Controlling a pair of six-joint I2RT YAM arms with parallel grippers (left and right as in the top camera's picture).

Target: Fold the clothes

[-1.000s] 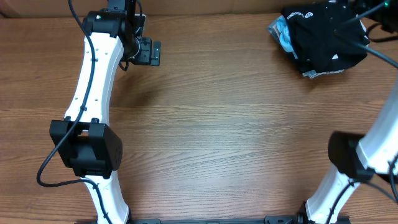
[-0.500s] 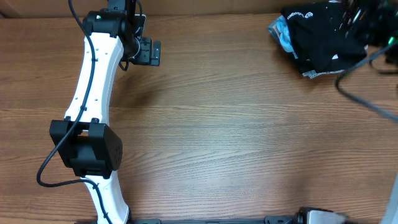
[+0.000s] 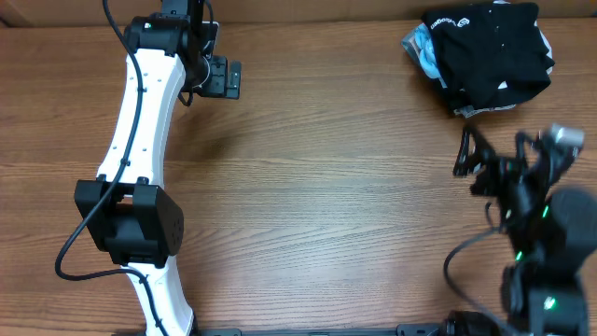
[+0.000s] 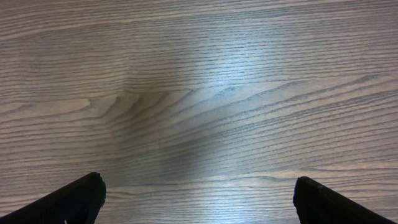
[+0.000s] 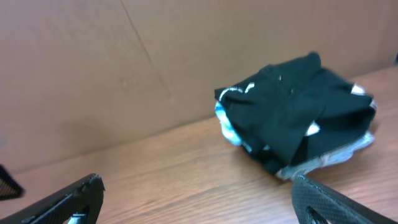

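A pile of clothes, black garments (image 3: 489,51) over light blue and white ones, lies at the table's far right corner. It also shows in the right wrist view (image 5: 297,115), in front of a cardboard wall. My right gripper (image 3: 494,157) is open and empty, nearer the front than the pile and apart from it; its fingers frame bare wood in its wrist view (image 5: 196,202). My left gripper (image 3: 227,77) is open and empty at the far left, over bare wood in the left wrist view (image 4: 198,199).
The wooden table (image 3: 317,187) has a brown cardboard wall (image 5: 93,68) along its far edge. The left arm's white links (image 3: 140,131) stretch along the left side. The right arm's black body (image 3: 550,243) is at the front right.
The right arm has pulled back from over the clothes pile toward the front right; its gripper now hovers in front of the pile. The left arm has not moved.
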